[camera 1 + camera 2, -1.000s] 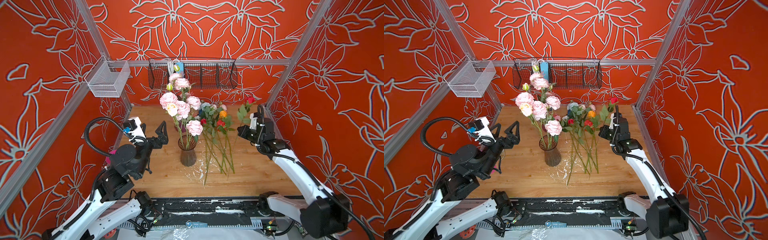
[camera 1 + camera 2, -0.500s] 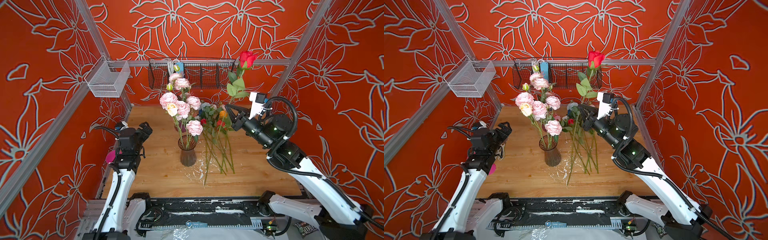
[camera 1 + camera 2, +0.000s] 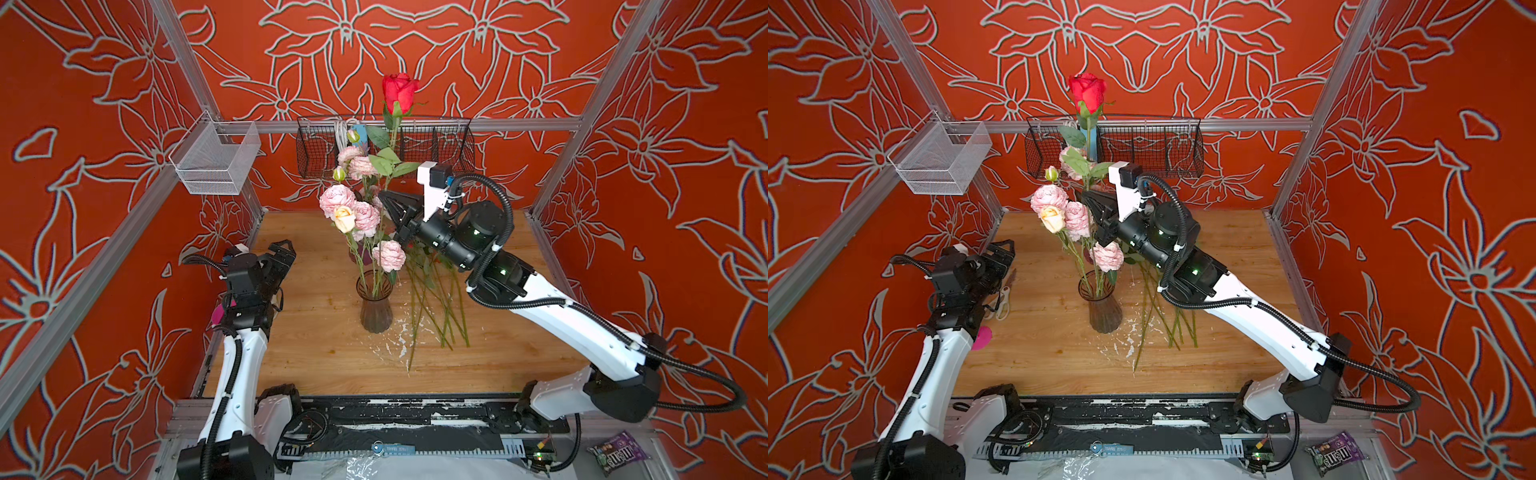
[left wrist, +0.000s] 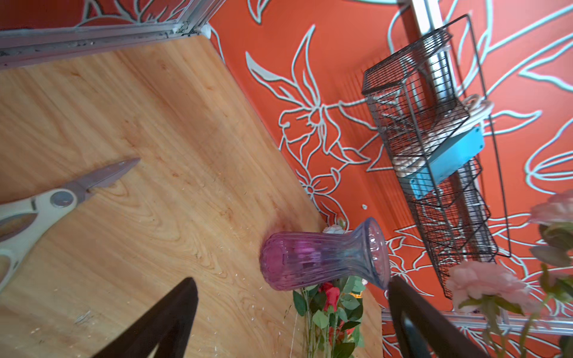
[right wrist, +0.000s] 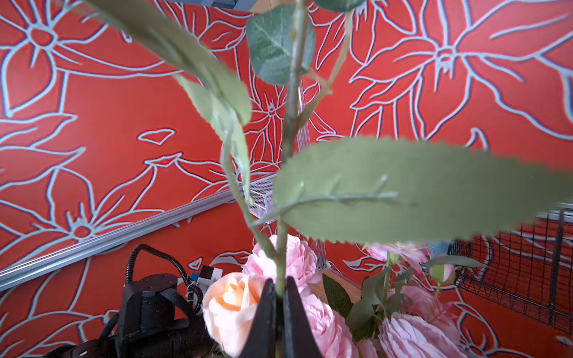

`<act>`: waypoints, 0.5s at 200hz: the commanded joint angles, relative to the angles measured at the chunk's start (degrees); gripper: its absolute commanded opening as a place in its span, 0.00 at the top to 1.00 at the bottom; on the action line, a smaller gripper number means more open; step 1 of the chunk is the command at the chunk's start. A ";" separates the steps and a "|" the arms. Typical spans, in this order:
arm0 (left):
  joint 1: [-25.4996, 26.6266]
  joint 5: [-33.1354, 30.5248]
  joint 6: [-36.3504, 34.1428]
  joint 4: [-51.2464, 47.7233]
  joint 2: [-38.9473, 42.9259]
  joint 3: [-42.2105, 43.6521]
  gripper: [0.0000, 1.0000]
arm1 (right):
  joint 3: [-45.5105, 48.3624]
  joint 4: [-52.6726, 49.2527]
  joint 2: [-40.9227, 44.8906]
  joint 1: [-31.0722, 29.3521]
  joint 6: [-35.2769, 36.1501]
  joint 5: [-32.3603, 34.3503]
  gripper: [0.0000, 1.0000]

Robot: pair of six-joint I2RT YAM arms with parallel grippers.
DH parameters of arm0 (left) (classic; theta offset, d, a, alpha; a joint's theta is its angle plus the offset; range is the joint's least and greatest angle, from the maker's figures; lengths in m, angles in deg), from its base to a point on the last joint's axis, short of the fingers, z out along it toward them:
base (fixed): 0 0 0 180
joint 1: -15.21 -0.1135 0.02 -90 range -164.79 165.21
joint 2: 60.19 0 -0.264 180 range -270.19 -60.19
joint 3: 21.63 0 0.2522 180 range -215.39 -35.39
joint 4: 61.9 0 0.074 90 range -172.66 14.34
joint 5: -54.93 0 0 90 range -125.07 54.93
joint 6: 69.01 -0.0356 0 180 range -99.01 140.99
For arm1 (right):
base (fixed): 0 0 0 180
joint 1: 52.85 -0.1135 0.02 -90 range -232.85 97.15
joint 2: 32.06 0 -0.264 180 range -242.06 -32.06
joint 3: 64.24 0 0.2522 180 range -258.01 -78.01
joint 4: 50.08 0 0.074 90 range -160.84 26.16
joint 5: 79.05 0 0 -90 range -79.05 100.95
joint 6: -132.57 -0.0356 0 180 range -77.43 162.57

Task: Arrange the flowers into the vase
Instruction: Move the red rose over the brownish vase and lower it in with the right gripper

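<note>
A red rose point(image 3: 399, 90) point(image 3: 1087, 89) stands upright in the air above the bouquet. My right gripper point(image 3: 384, 196) point(image 3: 1086, 195) point(image 5: 280, 283) is shut on its green stem point(image 5: 290, 124), just in front of the pink peonies. The smoky glass vase point(image 3: 376, 309) point(image 3: 1104, 311) at the table's middle holds pink peonies point(image 3: 337, 198) point(image 5: 412, 338) and a peach rose point(image 3: 344, 218) point(image 5: 232, 297). Loose flowers point(image 3: 432, 299) point(image 3: 1158, 309) point(image 4: 331, 299) lie to the right of the vase. My left gripper point(image 3: 282, 249) point(image 3: 1003, 249) point(image 4: 291, 280) hangs open and empty at the left.
A second, purple vase point(image 4: 322, 257) stands behind the bouquet. Scissors point(image 4: 46, 204) point(image 3: 1003, 301) lie near the left wall, beside a pink object point(image 3: 982, 337). A black wire basket point(image 3: 436, 145) and a white mesh basket point(image 3: 216, 164) hang on the walls.
The right arm lifted the red rose off the table at the right and carried it up and left to the bouquet. The left arm drew back to the left, its gripper still open.
</note>
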 commanded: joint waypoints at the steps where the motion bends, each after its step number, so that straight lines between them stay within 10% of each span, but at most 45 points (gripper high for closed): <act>1: -0.39 1.22 0.04 1.64 0.56 -1.07 0.05 | -1.03 4.70 -1.33 -0.49 3.34 -0.42 1.00; 100: -0.74 1.35 -0.40 1.89 1.45 -1.11 0.05 | 21.28 6.70 4.70 -4.68 1.94 6.40 0.90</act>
